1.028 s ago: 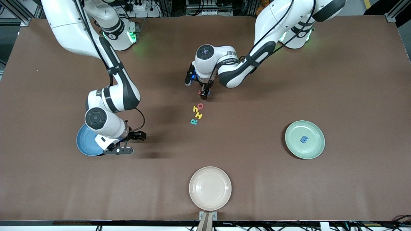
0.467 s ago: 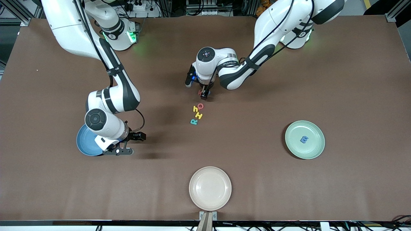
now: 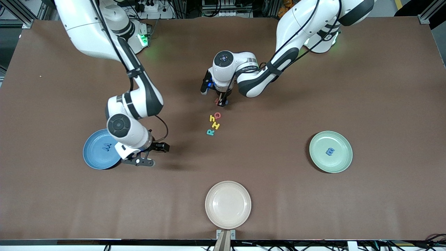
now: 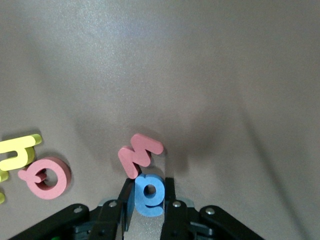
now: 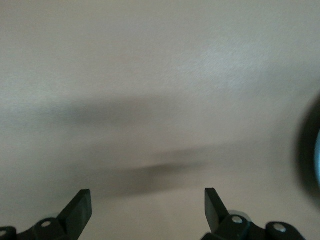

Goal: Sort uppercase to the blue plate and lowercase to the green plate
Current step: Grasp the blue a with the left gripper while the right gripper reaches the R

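Left gripper (image 4: 148, 212) is down at the table (image 3: 313, 87), jaws clamped on the round blue letter (image 4: 148, 195), which sits squarely between them, flat on the table. The red w (image 4: 139, 154) touches that letter just past the jaw tips, outside the grip. Red Q (image 4: 46, 176) lies near, and the yellow h (image 4: 17, 151) just beside it. In the front view Q (image 3: 217, 115), h (image 3: 212, 119), yellow H (image 3: 216, 126) and teal R (image 3: 210, 132) form a short row nearer the camera than the left gripper (image 3: 221, 102). Right gripper (image 3: 149, 153) hovers over bare table beside the blue plate (image 3: 91, 158), jaws wide apart, empty. Blue M (image 3: 106, 147) lies on that plate. Blue m (image 3: 330, 151) lies on the green plate (image 3: 343, 162) toward the left arm's end. A cream plate (image 3: 228, 204) sits nearest the camera.
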